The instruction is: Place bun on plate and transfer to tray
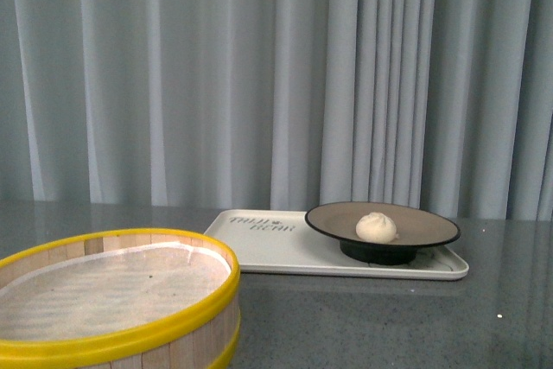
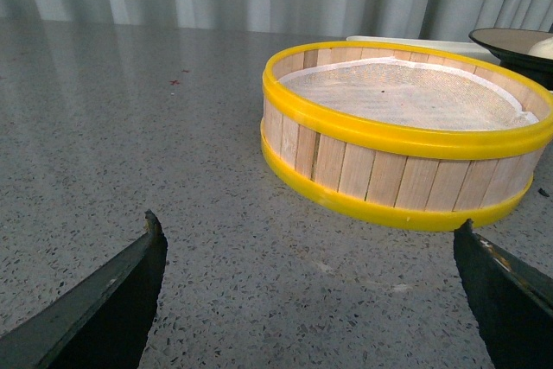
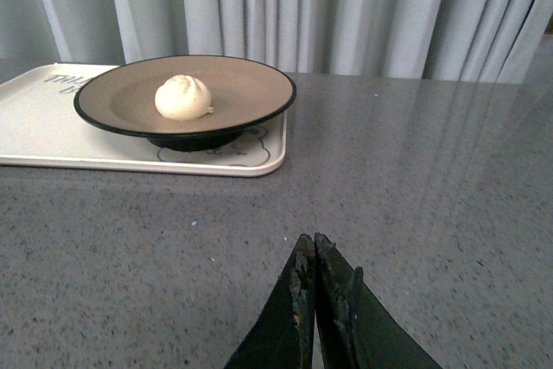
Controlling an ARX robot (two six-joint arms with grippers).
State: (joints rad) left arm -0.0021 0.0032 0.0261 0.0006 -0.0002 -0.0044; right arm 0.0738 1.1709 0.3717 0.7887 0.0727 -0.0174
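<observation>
1. Two grippers show only in their own wrist views; the front view has neither arm in it.
2. Nearest the right wrist camera, the right gripper (image 3: 314, 252) has its dark fingers pressed together tip to tip, with nothing between them, hovering low over the bare grey table (image 3: 432, 213).
3. Nearest the left wrist camera, the left gripper (image 2: 309, 229) is spread wide, its two dark fingertips (image 2: 154, 231) far apart at the edges of the picture, and it holds nothing.
4. Just ahead of the left gripper stands the steamer basket (image 2: 406, 140), wooden-sided with yellow bands, lined with a pale cloth; it is apart from both fingertips.
5. Ahead of the right gripper and off to one side, well apart from it, lies the tray (image 3: 52, 131), flat on the table, with dark lettering at its far end and a small line drawing near the plate's foot.
6. On the tray stands the plate (image 3: 251, 84), tan inside with a black rim, upright on its black foot.
7. On the plate, a little off centre, sits the bun (image 3: 183, 98), pleated top upward.
8. Beyond the basket, from the left gripper's side, an edge of the plate and tray peeps in.
9. Farthest back hangs a grey curtain (image 1: 216, 75).
</observation>
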